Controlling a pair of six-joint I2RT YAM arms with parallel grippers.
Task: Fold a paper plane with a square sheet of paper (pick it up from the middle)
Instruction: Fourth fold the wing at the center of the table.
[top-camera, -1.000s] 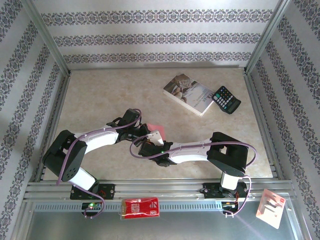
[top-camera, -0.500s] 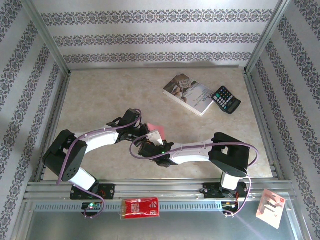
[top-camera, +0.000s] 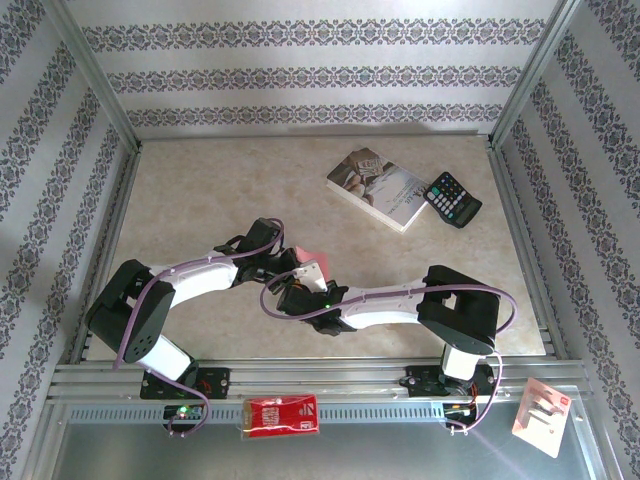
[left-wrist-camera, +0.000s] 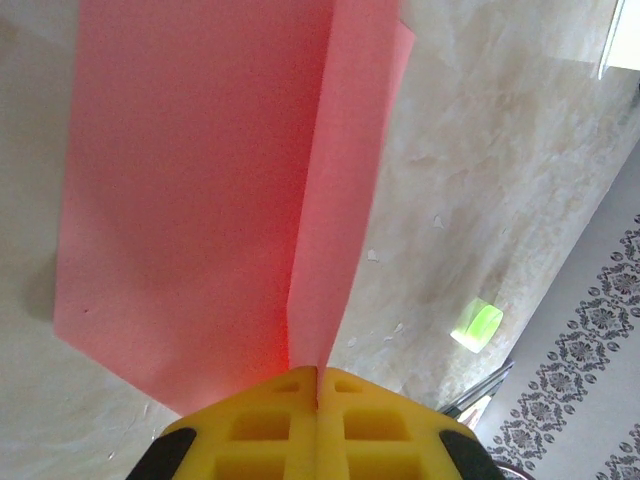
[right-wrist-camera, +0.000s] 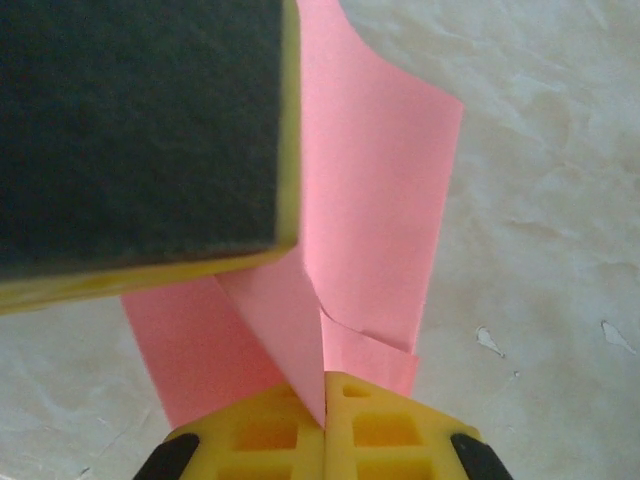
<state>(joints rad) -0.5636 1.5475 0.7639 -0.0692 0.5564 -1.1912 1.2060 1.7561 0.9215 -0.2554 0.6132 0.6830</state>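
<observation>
Pale marbled table (top-camera: 200, 190): near its front middle the square sheet of paper (left-wrist-camera: 190, 200), partly folded, is pinched by the left hand (left-wrist-camera: 318, 378) and the right hand (right-wrist-camera: 325, 405), both clamped on it. I'd pull the edges taut and line them up before creasing. The book (top-camera: 378, 188) lies well apart.

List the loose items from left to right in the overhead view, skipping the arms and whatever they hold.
red packet → book → calculator → white card pack

Left wrist view cuts off the pink sheet (left-wrist-camera: 190, 170).
</observation>
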